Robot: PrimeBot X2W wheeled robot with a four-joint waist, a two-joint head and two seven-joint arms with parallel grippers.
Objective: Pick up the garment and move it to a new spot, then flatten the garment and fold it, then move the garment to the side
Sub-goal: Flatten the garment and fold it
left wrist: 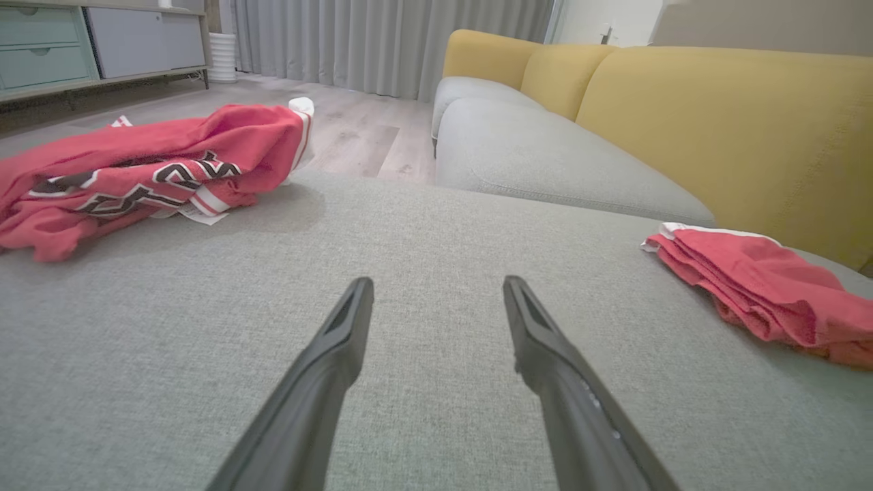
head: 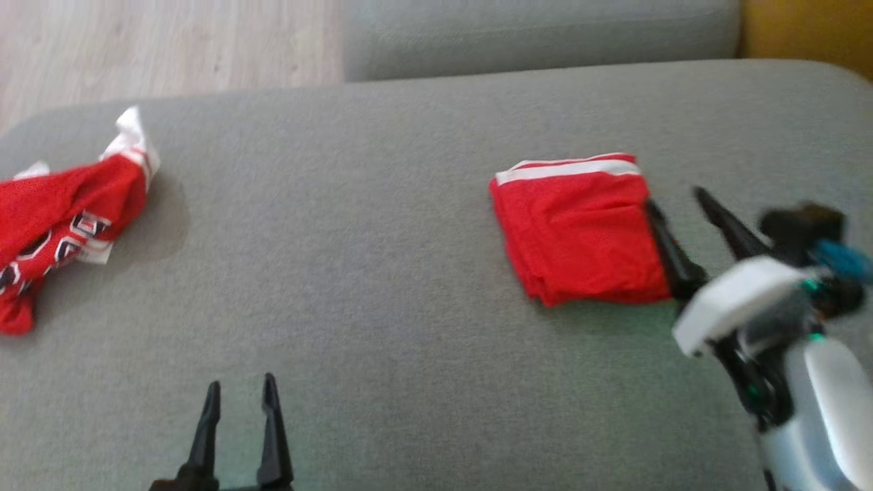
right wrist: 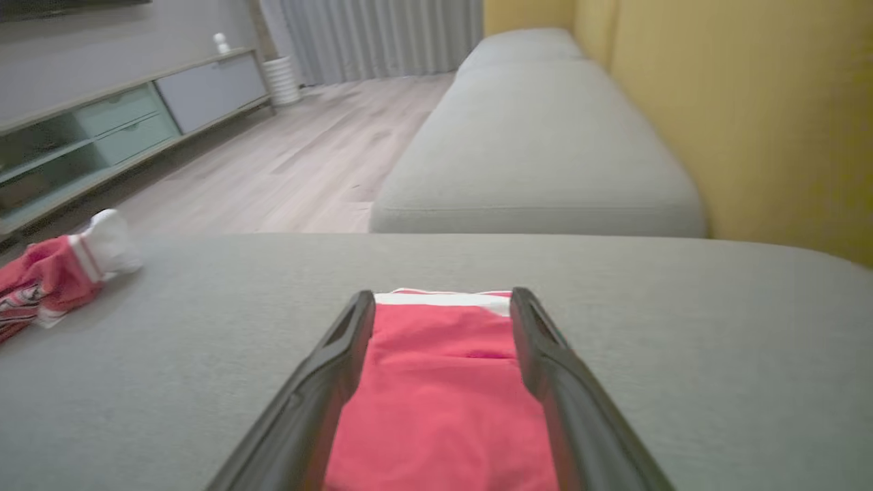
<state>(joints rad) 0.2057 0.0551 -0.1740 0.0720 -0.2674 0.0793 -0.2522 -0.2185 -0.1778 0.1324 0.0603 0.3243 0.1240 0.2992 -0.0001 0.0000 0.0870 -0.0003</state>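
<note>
1. The folded garment [head: 580,232] lies flat on the grey seat [head: 382,273], toward its right edge, with its white band on the side away from the robot.
2. The right pincer [head: 674,198] is spread wide and grips nothing. One finger lies along the garment's right edge and the other is over bare seat. In the right wrist view the pincer [right wrist: 442,299] points across the garment [right wrist: 436,395].
3. The left pincer [head: 241,380] is also spread and empty, low over the seat's near edge and well apart from both cloths.
4. Handling, as a judgement: the garment looks light, thin and limp, and not fragile. It is a stack of loose layers, so pinching only the top sheet would probably peel the fold open.
5. Dragging it over the woven seat would probably rumple it.
6. The best hold seems to be the thick layered edge at its near left, with one finger slid under the whole stack and the other on top. It should be lifted rather than pushed.
7. Count:
   - two red cloths, this folded one and a crumpled jersey [head: 68,218] at the seat's left edge
   - two pincers
</note>
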